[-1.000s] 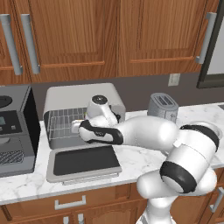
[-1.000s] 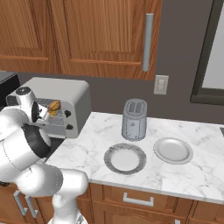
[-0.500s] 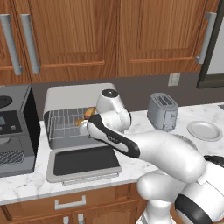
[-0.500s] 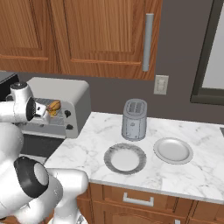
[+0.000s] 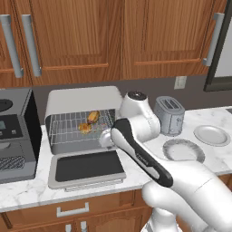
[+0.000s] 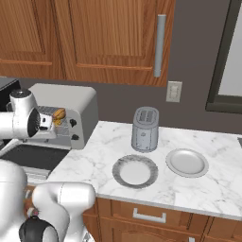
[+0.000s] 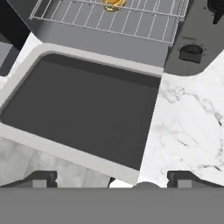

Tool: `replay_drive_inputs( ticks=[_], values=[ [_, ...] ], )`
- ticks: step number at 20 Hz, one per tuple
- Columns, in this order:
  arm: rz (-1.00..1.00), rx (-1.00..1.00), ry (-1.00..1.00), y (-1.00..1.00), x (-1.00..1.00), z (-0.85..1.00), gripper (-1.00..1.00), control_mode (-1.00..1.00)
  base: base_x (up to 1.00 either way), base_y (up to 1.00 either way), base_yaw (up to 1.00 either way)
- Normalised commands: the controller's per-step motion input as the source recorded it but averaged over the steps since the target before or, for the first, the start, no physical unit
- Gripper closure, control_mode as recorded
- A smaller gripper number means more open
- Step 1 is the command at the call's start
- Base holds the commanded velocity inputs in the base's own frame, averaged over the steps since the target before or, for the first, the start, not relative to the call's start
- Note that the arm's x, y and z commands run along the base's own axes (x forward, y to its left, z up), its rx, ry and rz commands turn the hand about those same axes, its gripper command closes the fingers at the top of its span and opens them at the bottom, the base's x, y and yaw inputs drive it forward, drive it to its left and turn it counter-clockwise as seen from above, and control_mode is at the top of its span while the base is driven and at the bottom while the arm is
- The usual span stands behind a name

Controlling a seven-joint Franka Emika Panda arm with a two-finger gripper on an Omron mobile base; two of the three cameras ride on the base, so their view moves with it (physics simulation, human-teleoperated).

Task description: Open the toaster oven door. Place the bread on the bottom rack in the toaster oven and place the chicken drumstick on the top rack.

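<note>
In the left base view, a white marble counter (image 5: 208, 156) runs below brown wood cabinets (image 5: 113, 36). Left of centre stands the toaster oven (image 5: 81, 102), its door (image 5: 86, 167) folded flat on the counter. Inside, the bread (image 5: 84, 128) and the chicken drumstick (image 5: 93, 117) lie on wire racks, the drumstick higher. A dark coffee machine (image 5: 16, 136) fills the left edge; a silver toaster (image 5: 169, 115) and two plates (image 5: 211, 135) sit to the right.

In the right base view, the toaster oven (image 6: 71, 101) is at the left, with the drumstick (image 6: 59, 113) showing in its mouth. The toaster (image 6: 145, 128) stands mid-frame before a grey wall with an outlet (image 6: 174, 91), and the plates (image 6: 135, 171) lie in front.

In the hand view, the gripper (image 7: 111, 179) hangs empty with its tips far apart over the lowered door (image 7: 83, 118) and the marble (image 7: 188, 131); the bread (image 7: 113, 3) peeks in at the top edge on a rack (image 7: 131, 19).
</note>
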Motion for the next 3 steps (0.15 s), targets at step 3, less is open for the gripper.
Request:
replay_drive_inputs(
  ticks=[3],
  values=[
    [0.08,0.0,0.0,-0.5,-0.73,0.27,-1.0,-1.0,0.0,0.0,0.0]
  ],
)
